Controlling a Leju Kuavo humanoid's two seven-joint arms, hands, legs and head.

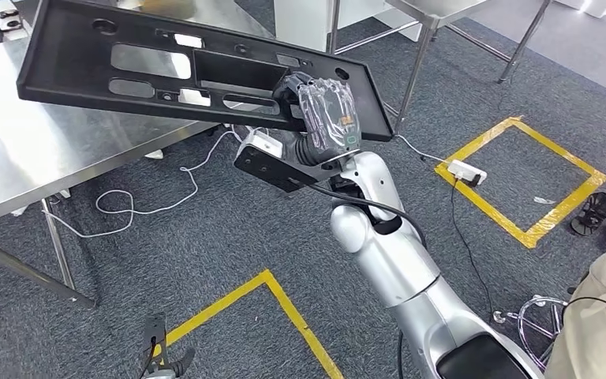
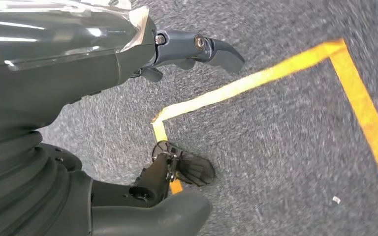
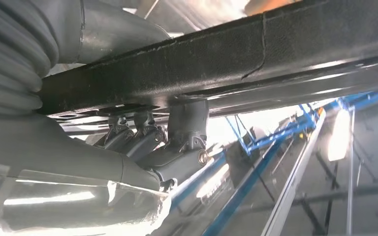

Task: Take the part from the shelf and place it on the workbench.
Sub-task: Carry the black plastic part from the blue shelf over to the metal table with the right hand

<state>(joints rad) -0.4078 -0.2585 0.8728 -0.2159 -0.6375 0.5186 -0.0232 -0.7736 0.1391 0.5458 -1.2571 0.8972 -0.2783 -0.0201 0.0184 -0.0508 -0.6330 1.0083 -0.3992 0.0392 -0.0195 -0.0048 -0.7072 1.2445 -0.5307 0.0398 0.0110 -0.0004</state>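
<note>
1. Carrying the part is the step in hand: the right hand [image 1: 325, 110] grips the long black plastic panel [image 1: 166, 67] by its near edge and holds it in the air, tilted, with its far end over the steel desk [image 1: 39, 150]
2. Seen from the right wrist, the fingers [image 3: 187, 123] hook up over the panel's [image 3: 226, 59] edge, so the grasp sits at one end and most of the panel's length hangs out past the hand toward the desk
3. Placement looks not yet done; the panel seems to hover above the desk top, though whether its far end touches I cannot tell
4. My judgement for the next move: bring the panel fully over the desk, level it, lower it flat, then release; the long overhang could make it swing or catch the desk's edge
5. At the robot's side the left hand [image 2: 197, 46] hangs over the grey carpet [image 2: 285, 147] with yellow floor tape [image 2: 256, 78], fingers apart, holding nothing
</note>
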